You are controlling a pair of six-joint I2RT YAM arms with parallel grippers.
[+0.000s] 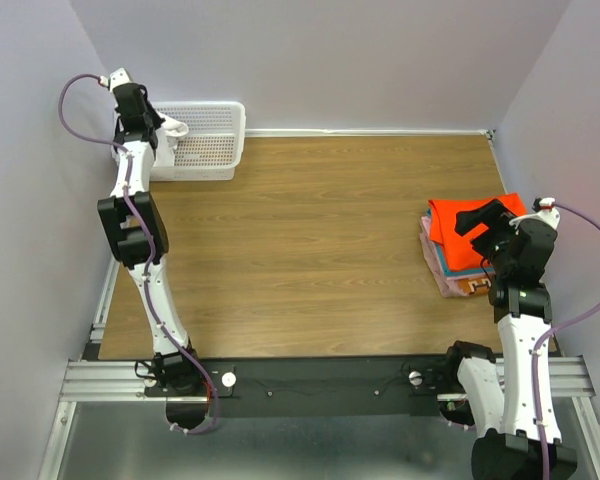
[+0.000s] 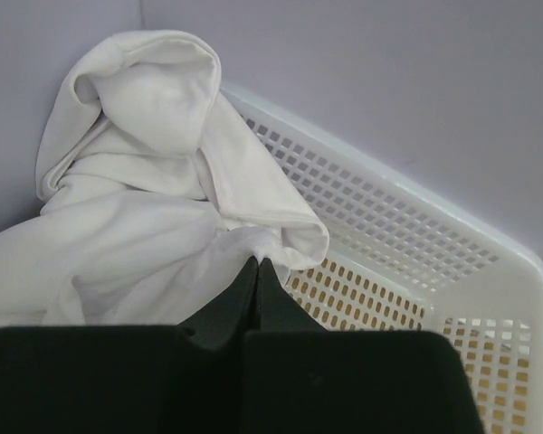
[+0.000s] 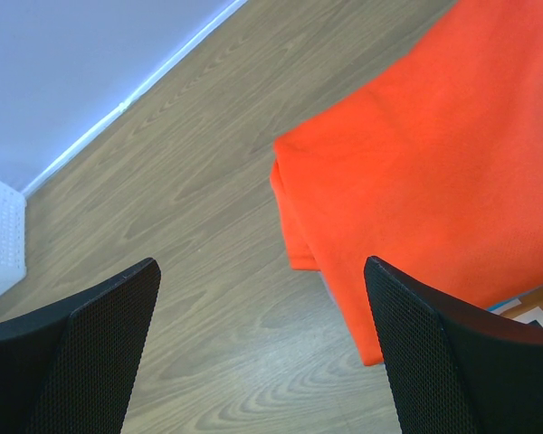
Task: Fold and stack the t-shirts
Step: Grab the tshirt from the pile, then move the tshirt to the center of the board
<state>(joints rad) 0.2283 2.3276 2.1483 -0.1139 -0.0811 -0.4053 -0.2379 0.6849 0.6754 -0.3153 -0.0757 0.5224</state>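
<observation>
My left arm (image 1: 130, 215) reaches to the far left corner of the bench (image 1: 300, 230), where the white basket (image 1: 215, 140) sits against the wall. On the left wrist camera I see the left jaws pressed together. The two black fingers (image 2: 240, 298) meet at their tips, and they are pinching a fold of the white shirt (image 2: 163, 181). The shirt is all bunched up. One big lump of it stands high in the corner by the wall, and the rest spills down toward the camera. It lies over the left end of the basket. The other end of the basket (image 2: 389, 235) shows its bare holes, with brown wood under them. From above I only see a small bit of the white shirt (image 1: 173, 128) next to the arm's black tip.

My right arm (image 1: 515, 290) is on the other side, well apart from the basket. The right jaws are spread wide — both black fingers (image 3: 100, 344) show at the bottom corners of the right wrist camera, with a big gap between them and nothing in it. They hang above the bench, just over the near edge of the orange shirt (image 3: 434, 163).

The orange shirt (image 1: 450, 225) is folded flat and lies on top of a pile (image 1: 458, 285) of other folded shirts at the right edge of the bench. Under it I can see thin edges of blue-green, pink and brown cloth — how many shirts there are, I cannot tell.
</observation>
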